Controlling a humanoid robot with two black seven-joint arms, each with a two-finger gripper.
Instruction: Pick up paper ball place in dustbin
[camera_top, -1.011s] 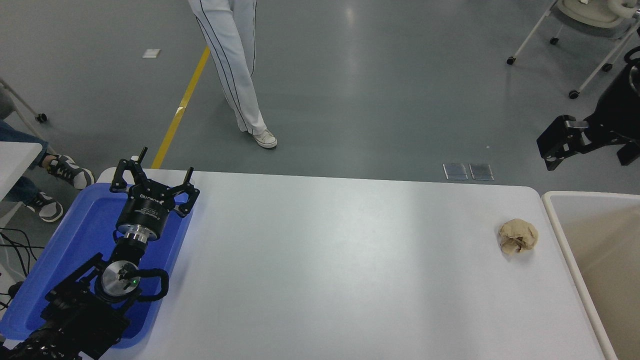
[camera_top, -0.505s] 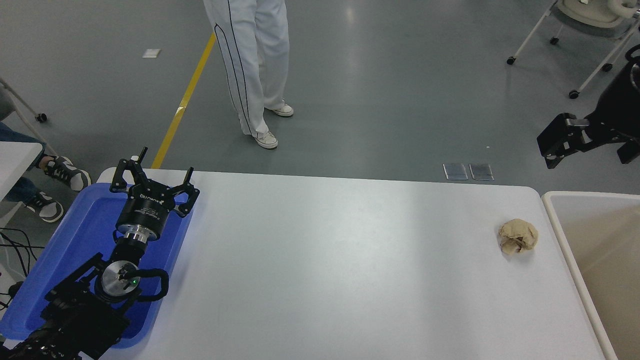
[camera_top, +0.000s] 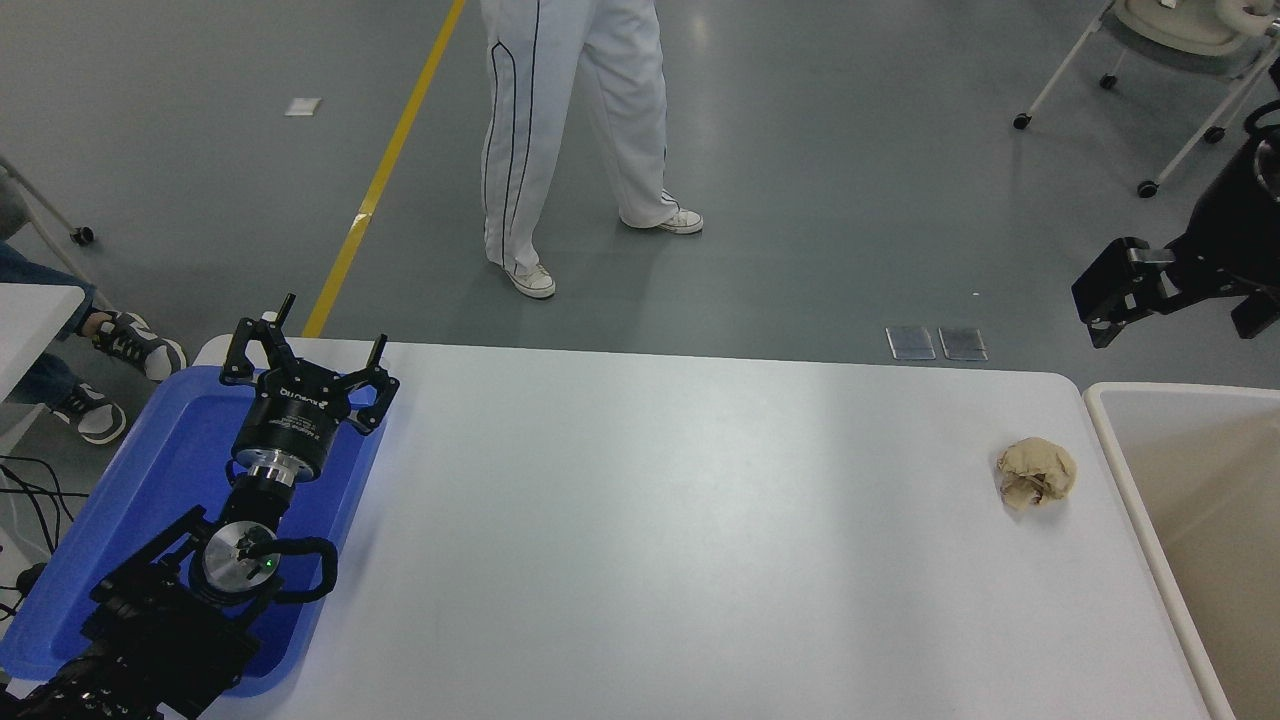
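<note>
The paper ball (camera_top: 1036, 472), a wrinkled tan wad, lies on the white table (camera_top: 650, 520) near its right end. Just right of it stands the dustbin (camera_top: 1108, 440), cream-beige with a thick pale rim, cut off by the picture's edge. My right gripper (camera_top: 1108, 296) hangs at the right edge, beyond the table's far side, well above and behind the ball; it reads only as a dark block. My left gripper (camera_top: 305, 352) is parked open over the blue tray at the lower left, holding nothing.
A shallow blue tray (camera_top: 170, 450) lies on the table's left end under the left arm. A person in white trousers (camera_top: 560, 130) walks on the floor past the far side. Another person's shoes (camera_top: 135, 345) show at the left. Wheeled frames (camera_top: 1130, 90) stand at the top right.
The person in white trousers has stepped to the right. The right gripper has barely shifted; the left arm and the paper ball have not moved.
</note>
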